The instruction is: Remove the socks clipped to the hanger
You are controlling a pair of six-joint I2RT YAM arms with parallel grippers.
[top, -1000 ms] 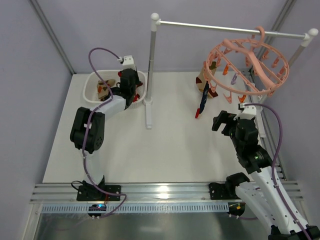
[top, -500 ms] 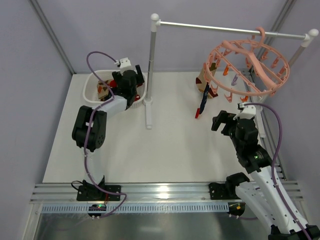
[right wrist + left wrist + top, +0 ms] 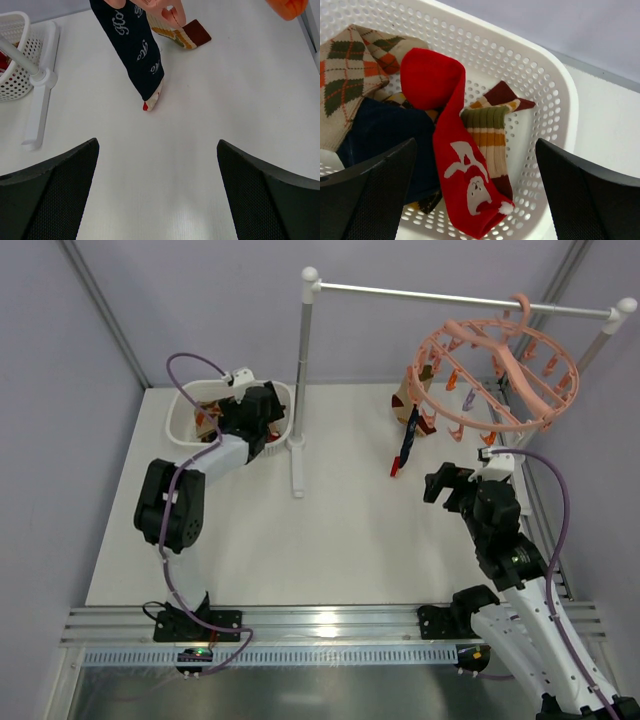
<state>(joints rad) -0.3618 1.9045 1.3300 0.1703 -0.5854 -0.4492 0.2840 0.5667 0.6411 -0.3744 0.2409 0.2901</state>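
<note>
The salmon-pink ring hanger (image 3: 497, 370) hangs from the rail at the back right. Two socks are still clipped to its left side: a dark navy one (image 3: 405, 445) (image 3: 135, 50) hanging low, and a tan striped one (image 3: 412, 400) (image 3: 180, 31) behind it. My right gripper (image 3: 448, 483) (image 3: 157, 145) is open and empty, below and in front of the navy sock. My left gripper (image 3: 255, 412) (image 3: 476, 145) is open over the white basket (image 3: 555, 100). In the basket lie a red sock (image 3: 452, 150), an olive-striped sock (image 3: 487, 135), an argyle sock (image 3: 350, 75) and a navy sock (image 3: 385, 135).
The white rail stand's post (image 3: 300, 380) rises between the basket (image 3: 185, 405) and the hanger, with its foot (image 3: 37, 107) on the table. A second post (image 3: 612, 325) stands at the far right. Grey walls close in both sides.
My left gripper has gone from shut to open above the basket, and its wrist has swung slightly. The red sock now lies loose in the basket. The right arm has barely moved.
</note>
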